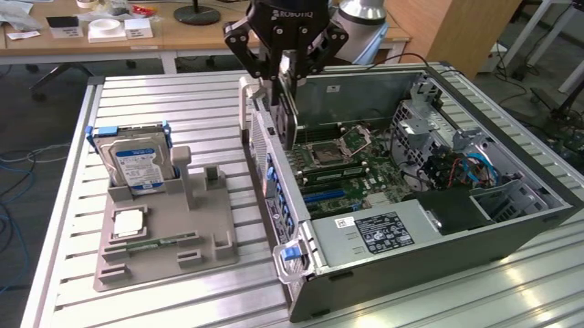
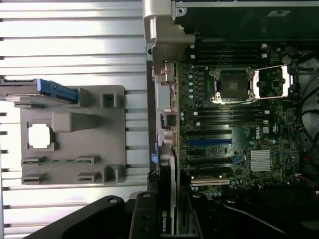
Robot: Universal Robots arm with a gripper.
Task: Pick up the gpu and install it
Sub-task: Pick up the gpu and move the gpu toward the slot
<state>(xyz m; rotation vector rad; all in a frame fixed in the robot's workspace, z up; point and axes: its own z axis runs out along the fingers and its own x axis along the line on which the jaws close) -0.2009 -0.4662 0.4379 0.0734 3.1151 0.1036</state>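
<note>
The gpu (image 1: 286,113) hangs upright and edge-on, a thin dark card with a silver end bracket. It is held over the rear wall of the open computer case (image 1: 411,253). My gripper (image 1: 287,68) is shut on the card's top edge. In the wrist view the gpu (image 2: 167,184) points down beside the case's rear edge, with my gripper (image 2: 167,211) clamped around it. Its lower end is above the motherboard (image 2: 234,129), near the blue expansion slot (image 2: 209,142). The card is not seated in any slot.
A grey parts holder (image 1: 182,232) lies on the slatted table at the exterior view's left. It carries a silver hard drive (image 1: 137,160), a processor (image 1: 128,222) and a green memory stick (image 1: 150,241). Cables and a drive cage (image 1: 456,164) fill the case's far side.
</note>
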